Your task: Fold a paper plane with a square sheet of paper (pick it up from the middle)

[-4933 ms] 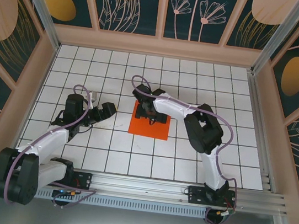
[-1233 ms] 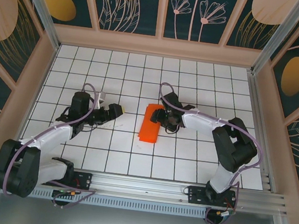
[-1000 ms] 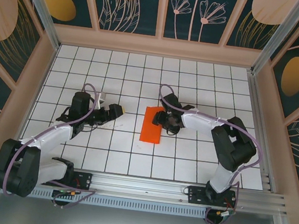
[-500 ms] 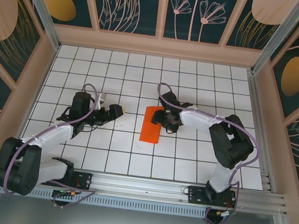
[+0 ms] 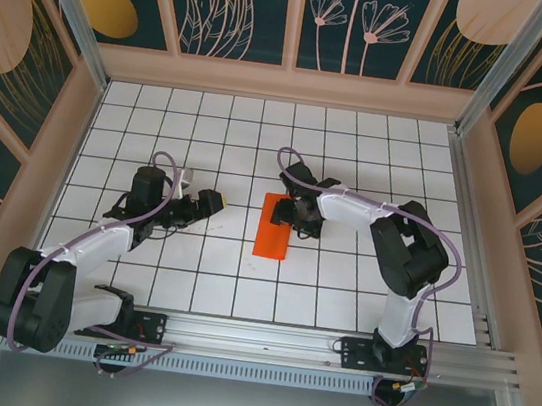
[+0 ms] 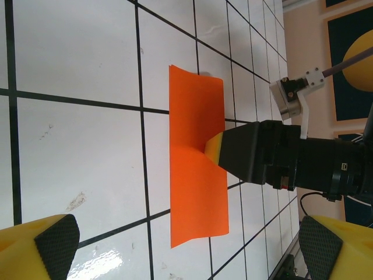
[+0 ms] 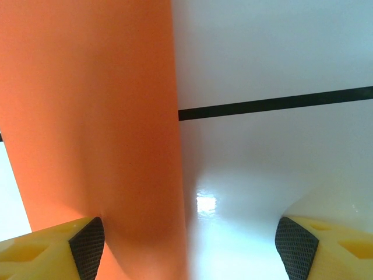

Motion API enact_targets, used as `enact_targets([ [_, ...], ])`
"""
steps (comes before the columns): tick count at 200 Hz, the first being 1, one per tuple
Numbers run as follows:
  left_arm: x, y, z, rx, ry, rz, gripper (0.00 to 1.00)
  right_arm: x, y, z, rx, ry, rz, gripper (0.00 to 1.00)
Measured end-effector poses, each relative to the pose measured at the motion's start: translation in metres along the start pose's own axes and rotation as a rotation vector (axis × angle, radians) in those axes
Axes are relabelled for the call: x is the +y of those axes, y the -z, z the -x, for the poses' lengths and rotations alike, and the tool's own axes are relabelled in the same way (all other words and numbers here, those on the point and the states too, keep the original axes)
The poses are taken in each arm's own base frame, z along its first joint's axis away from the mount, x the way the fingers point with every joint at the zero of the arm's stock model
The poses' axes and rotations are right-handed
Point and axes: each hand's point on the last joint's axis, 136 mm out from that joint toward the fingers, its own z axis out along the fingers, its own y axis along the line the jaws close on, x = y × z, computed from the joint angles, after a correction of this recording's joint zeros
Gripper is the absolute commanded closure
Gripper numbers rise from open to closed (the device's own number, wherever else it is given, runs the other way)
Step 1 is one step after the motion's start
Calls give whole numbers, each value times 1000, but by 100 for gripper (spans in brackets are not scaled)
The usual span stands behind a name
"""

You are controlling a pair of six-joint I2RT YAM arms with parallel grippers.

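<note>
thin bright orange paper sheet (image 5: 274, 229), a narrow rectangle in shape, lies on the white tiled table (image 5: 338, 303) w/ black grid lines, near centre. right gripper (image 5: 296, 213) sits low at the sheet's far right edge, jaws spread wide, nothing clamped. one pad (image 7: 87, 245) is against the orange, the other over bare tile. left gripper (image 5: 213, 202) is well apart to the left, jaws fully released, pointing at the sheet.
</note>
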Motion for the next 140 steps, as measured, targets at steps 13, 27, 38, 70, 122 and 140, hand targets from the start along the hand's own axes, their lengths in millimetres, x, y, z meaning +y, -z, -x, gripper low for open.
enact_targets([
  [13, 0, 0, 0, 0, 0, 0, 1, 0, 0, 0, 0, -3, -2, 19],
  [27, 0, 0, 0, 0, 0, 0, 2, 0, 0, 0, 0, -8, -2, 19],
  [38, 0, 0, 0, 1, 2, 1, 1, -1, 0, 0, 0, -10, -2, 19],
  [70, 1, -1, -1, 5, 3, 0, 2, -1, 0, 0, 0, -16, -3, 19],
  [122, -5, -4, -4, 16, -9, -13, 1, -1, -1, 0, 3, -29, -7, 19],
  [140, -5, -6, -8, 30, -7, -13, 2, -1, -1, 0, 4, -27, -14, 20],
])
